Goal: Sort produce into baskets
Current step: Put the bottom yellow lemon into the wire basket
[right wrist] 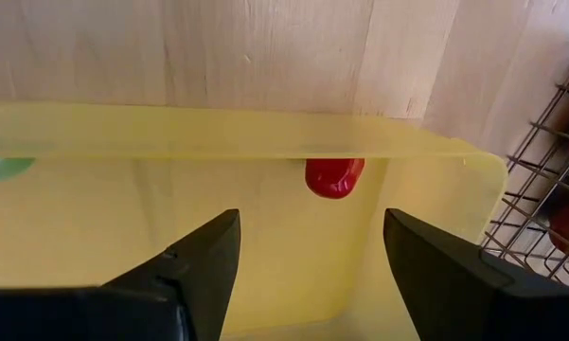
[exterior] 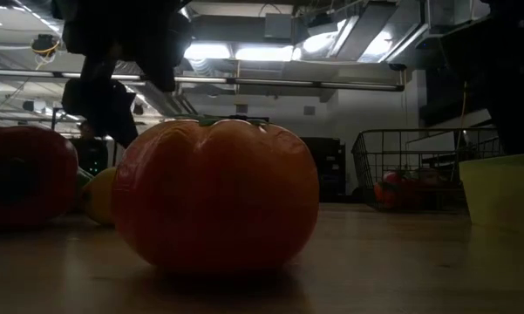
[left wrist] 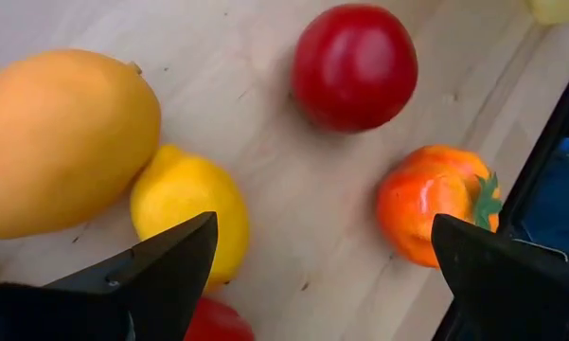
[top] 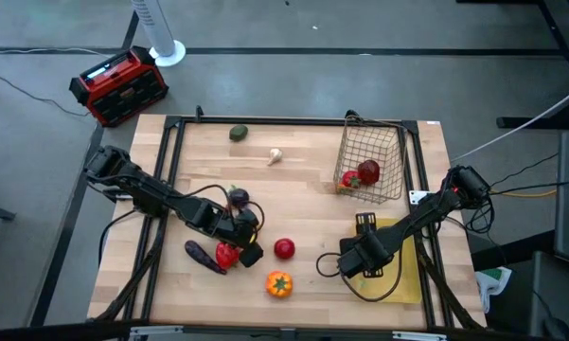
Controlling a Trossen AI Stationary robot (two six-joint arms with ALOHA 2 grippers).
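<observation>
My left gripper [top: 246, 242] [left wrist: 322, 260] hangs open, slanting down over loose produce at the table's near left. Below it lie a yellow lemon [left wrist: 189, 213], a large orange fruit [left wrist: 62, 142], a red apple [left wrist: 355, 66] [top: 284, 248] and an orange tomato [left wrist: 435, 204] [top: 278, 283]; it touches none. A red pepper [top: 227, 254] and a dark eggplant [top: 204, 256] lie beside it. My right gripper [top: 360, 261] [right wrist: 312, 251] stands open, pointing down over the yellow tray [right wrist: 218, 133] [top: 405, 275], which holds a red piece [right wrist: 334, 176]. The wire basket [top: 371, 161] holds red produce.
A green avocado [top: 239, 133] and white garlic [top: 275, 156] lie near the far edge, and a purple piece [top: 238, 197] lies by the left arm. A red-and-black box [top: 118, 85] sits on the floor beyond the table's far left corner. Bare wood lies mid-table.
</observation>
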